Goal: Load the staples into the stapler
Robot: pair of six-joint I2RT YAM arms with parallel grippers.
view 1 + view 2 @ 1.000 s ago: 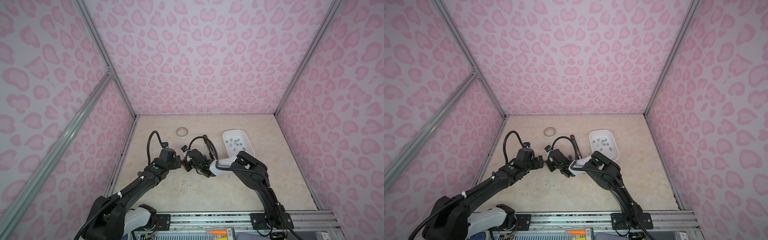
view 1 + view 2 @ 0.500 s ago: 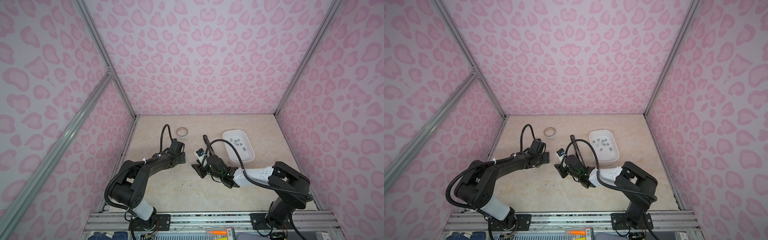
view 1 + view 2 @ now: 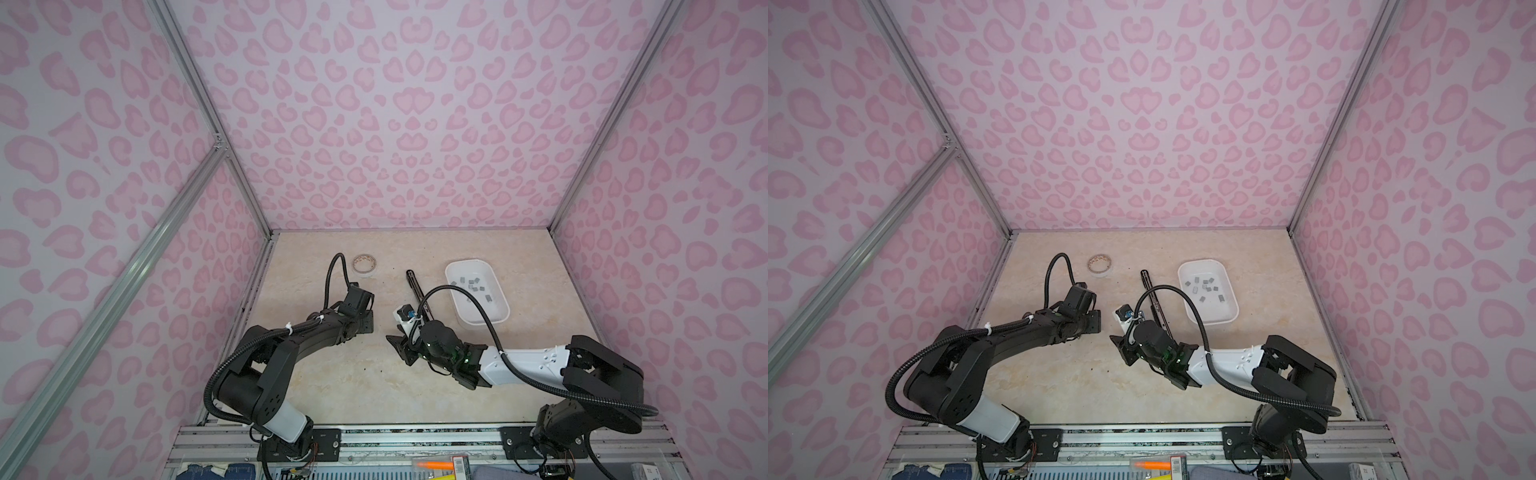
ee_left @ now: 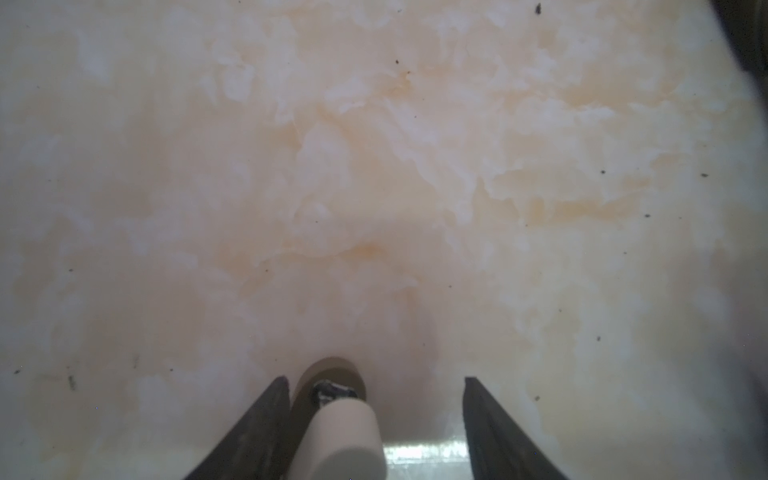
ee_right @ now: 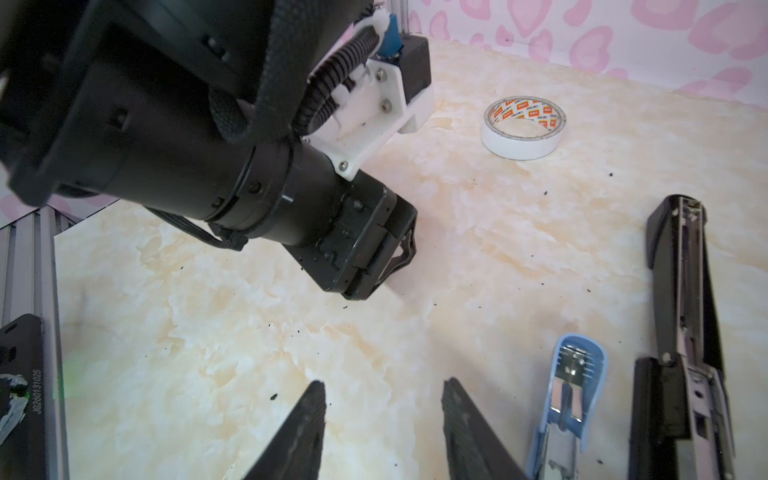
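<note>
Nearby, tape roll (image 3: 364,264), staples (image 3: 471,281) in white tray (image 3: 484,319).

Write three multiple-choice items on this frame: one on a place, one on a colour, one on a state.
1. Where do the staples lie?
A) in the white tray
B) beside the tape roll
C) loose on the table

2. What colour is the small stapler beside the black stapler?
A) red
B) blue
C) green

3. How is the right gripper?
A) shut on a staple strip
B) open, holding nothing
C) shut on the tape roll

Key:
1 A: the grey strips sit within the tray's walls in both top views.
2 B: its light blue body shows in the right wrist view.
3 B: the jaws stand apart over bare table.
</note>
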